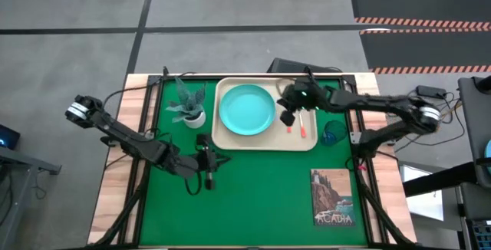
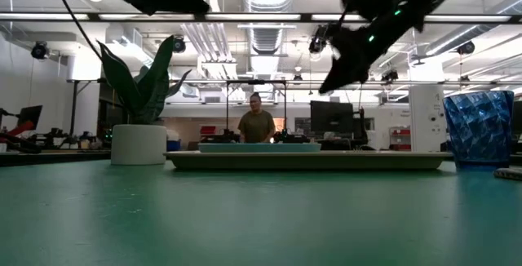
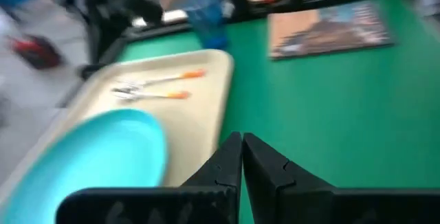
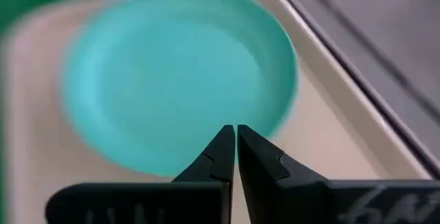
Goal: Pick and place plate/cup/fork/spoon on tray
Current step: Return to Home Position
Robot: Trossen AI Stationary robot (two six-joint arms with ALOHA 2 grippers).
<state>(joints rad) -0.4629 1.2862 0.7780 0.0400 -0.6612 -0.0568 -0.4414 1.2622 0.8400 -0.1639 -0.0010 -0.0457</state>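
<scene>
Overhead layout: the tray (image 1: 266, 138) lies at the far middle of the green table (image 1: 253, 196), with the plate (image 1: 247, 110) resting in its left half. The fork (image 1: 290, 121) and the spoon (image 1: 302, 125) lie side by side in the tray's right part, orange-red handles toward the near rim; from above I cannot tell which of the two is which. The cup (image 1: 334, 133) stands on the table just outside the tray's right edge — not on it.

My right gripper (image 1: 288, 112) hangs above the tray between the plate and the cutlery, fingers pressed together and holding nothing; its wrist camera looks down past them onto the plate (image 4: 180, 78). My left gripper (image 1: 205, 163) waits over the bare cloth near the tray's near-left corner, likewise closed and empty.

Other items: a potted plant (image 1: 189, 106) just left of the tray, and a picture book (image 1: 332, 197) at the near right — both apart from the tray. In the level view a person (image 2: 257, 122) shows in the room behind the table.
</scene>
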